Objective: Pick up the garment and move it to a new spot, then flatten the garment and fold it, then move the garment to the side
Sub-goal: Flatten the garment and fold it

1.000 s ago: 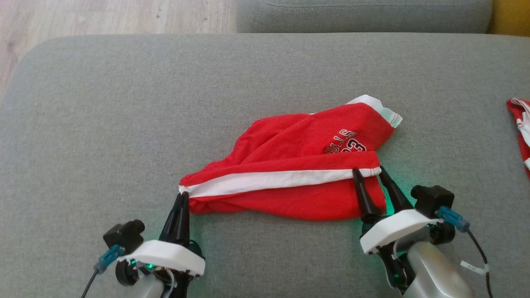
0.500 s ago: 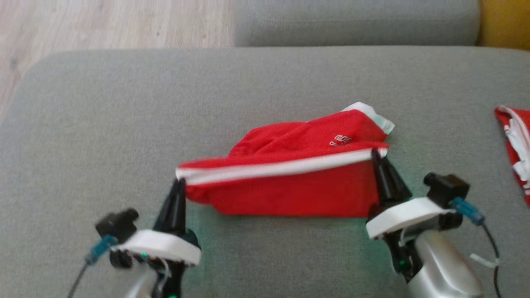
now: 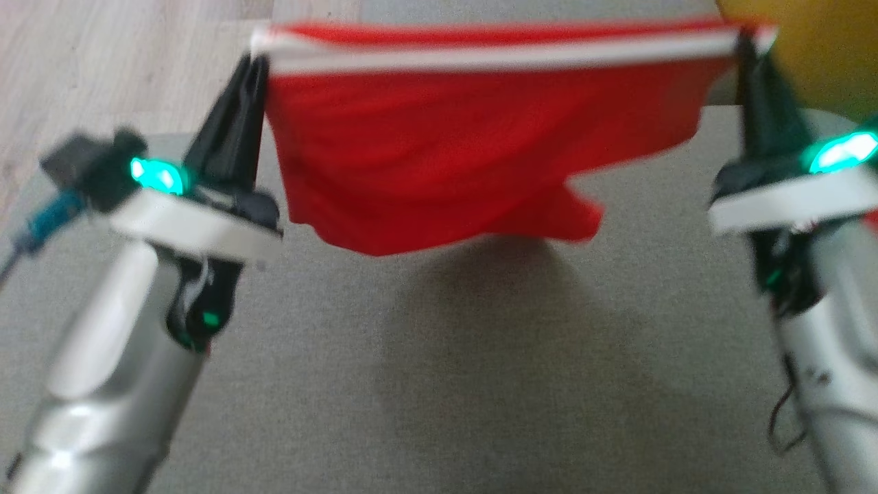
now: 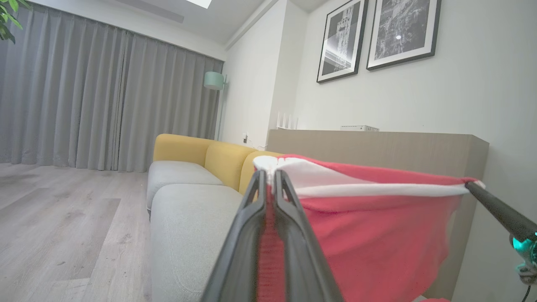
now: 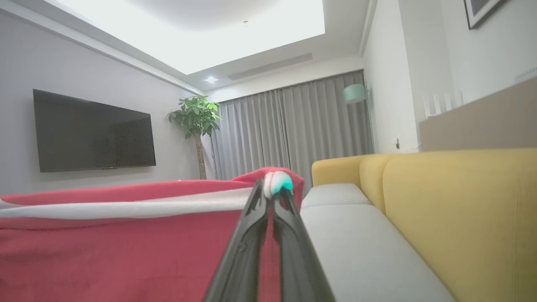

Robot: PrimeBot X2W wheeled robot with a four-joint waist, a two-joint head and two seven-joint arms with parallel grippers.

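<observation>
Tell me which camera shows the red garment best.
The head view: the garment hangs stretched between the left gripper and right gripper, its lower edge visible, though blurred. Each wrist view shows it sharply but cropped: the white-striped top edge and part of the red cloth below.

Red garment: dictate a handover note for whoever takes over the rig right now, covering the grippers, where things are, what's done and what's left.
Grippers: the left gripper and right gripper are both shut on the red garment, one at each end of its white stripe.
Position: the red garment is stretched between them, hanging above the grey sofa cushion and seemingly clear of it.
Done: pickup.
Left: set it down at a new spot, flatten it, fold it, move it to the side.
</observation>
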